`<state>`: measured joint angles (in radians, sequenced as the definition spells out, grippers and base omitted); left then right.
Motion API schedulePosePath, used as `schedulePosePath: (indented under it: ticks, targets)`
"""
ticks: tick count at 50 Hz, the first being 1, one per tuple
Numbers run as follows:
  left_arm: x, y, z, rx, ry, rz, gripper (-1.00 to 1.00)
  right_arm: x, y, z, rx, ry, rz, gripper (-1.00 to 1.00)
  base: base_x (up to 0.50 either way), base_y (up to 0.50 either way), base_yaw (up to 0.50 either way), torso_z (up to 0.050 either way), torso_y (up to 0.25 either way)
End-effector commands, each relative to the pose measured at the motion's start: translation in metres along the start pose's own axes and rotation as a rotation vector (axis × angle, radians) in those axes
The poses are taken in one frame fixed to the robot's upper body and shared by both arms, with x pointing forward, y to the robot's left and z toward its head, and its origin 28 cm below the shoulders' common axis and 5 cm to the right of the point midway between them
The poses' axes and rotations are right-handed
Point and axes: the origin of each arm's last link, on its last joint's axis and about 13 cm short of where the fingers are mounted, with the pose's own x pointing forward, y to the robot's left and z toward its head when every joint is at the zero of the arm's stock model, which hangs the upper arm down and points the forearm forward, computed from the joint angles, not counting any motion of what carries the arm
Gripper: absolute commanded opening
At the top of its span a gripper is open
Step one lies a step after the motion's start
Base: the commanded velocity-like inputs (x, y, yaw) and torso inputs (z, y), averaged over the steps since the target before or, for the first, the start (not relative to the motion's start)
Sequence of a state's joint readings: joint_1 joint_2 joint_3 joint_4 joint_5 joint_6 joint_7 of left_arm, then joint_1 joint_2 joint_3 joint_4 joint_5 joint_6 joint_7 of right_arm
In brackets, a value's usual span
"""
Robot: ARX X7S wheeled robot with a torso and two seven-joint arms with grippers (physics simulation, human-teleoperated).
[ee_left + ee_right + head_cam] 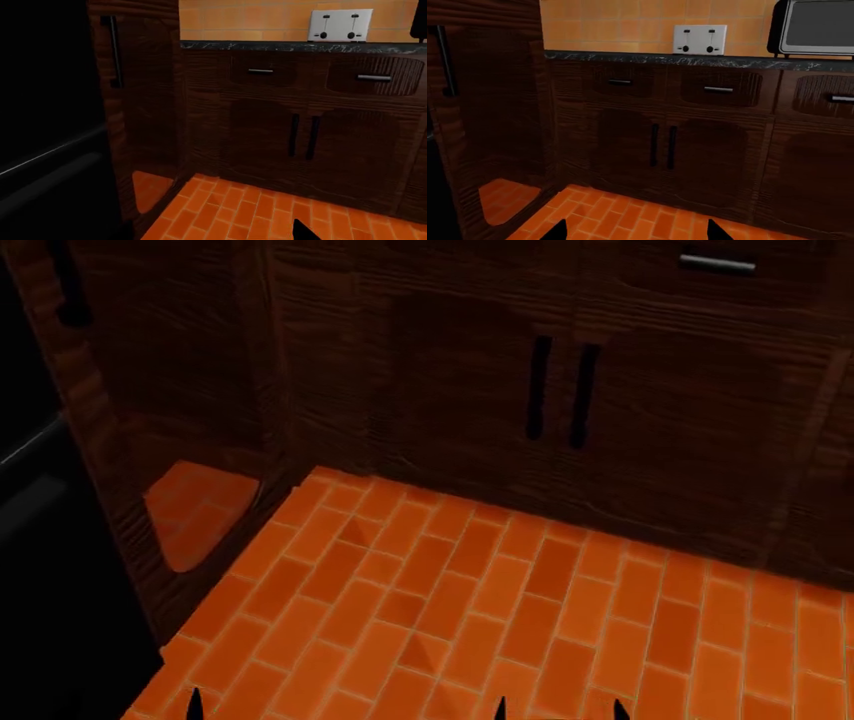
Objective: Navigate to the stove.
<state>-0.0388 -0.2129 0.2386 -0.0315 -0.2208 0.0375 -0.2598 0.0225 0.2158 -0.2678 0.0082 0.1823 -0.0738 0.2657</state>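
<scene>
Above brick floor (507, 580), right gripper (637, 231) spread

I see no stove in any of my views, so I can say nothing of its look or place.

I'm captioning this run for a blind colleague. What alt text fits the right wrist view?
Dark wood base cabinets with black bar handles stand under a dark speckled countertop on an orange brick floor. A white toaster and a microwave sit on top against orange tile; no stove shows. Two dark right gripper fingertips poke up at the bottom edge.
</scene>
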Motion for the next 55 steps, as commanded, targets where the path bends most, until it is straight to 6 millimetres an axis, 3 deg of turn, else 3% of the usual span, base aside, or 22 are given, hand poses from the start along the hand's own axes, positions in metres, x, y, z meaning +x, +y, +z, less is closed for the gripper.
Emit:
schedulePosePath:
  ticks: [1, 46, 55]
  targets:
    - [0.0008, 0.0006, -0.0006, 0.002, 0.001, -0.001, 1.00, 0.0003, 0.0007, -0.0002, 0.001, 0.001, 0.002, 1.00, 0.04, -0.12, -0.50, 0.000, 0.000]
    - [0.0004, 0.0018, -0.0004, 0.001, 0.000, 0.001, 1.00, 0.0009, 0.0017, -0.0003, 0.015, 0.002, -0.003, 1.00, 0.02, -0.13, -0.50, 0.000, 0.000]
    - [0.0007, 0.0009, -0.0006, -0.001, 0.000, -0.001, 1.00, 0.0034, 0.0012, -0.0020, 0.012, 0.037, -0.010, 1.00, 0.00, -0.01, -0.03, 0.000, 0.000]
